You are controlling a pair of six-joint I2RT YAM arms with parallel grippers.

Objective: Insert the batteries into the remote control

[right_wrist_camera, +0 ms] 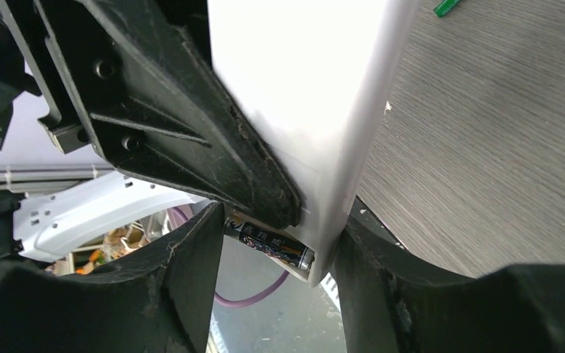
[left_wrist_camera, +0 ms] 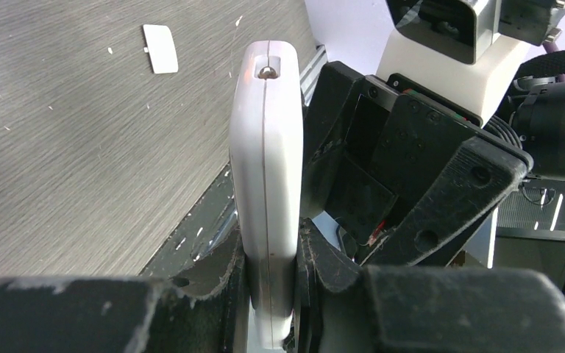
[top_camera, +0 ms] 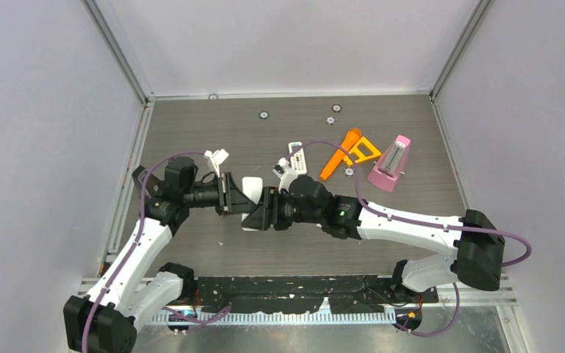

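My left gripper (top_camera: 228,195) is shut on the white remote control (top_camera: 251,189) and holds it edge-on above the table; in the left wrist view the remote (left_wrist_camera: 265,169) stands clamped between the jaws (left_wrist_camera: 272,294). My right gripper (top_camera: 263,210) meets it from the right. In the right wrist view its jaws (right_wrist_camera: 279,287) stand apart, straddling the remote's end (right_wrist_camera: 309,95). A dark battery (right_wrist_camera: 276,245) with a silvery end lies in the open compartment, its other end against one finger (right_wrist_camera: 191,279). A green battery (right_wrist_camera: 446,7) lies on the table. The other batteries are out of view.
The white battery cover (left_wrist_camera: 160,48) lies flat on the table. An orange tool (top_camera: 349,151) and a pink wedge-shaped object (top_camera: 390,163) sit at the back right. White camera mounts sit on the grippers, and a white object with buttons lies behind them. Walls enclose the table.
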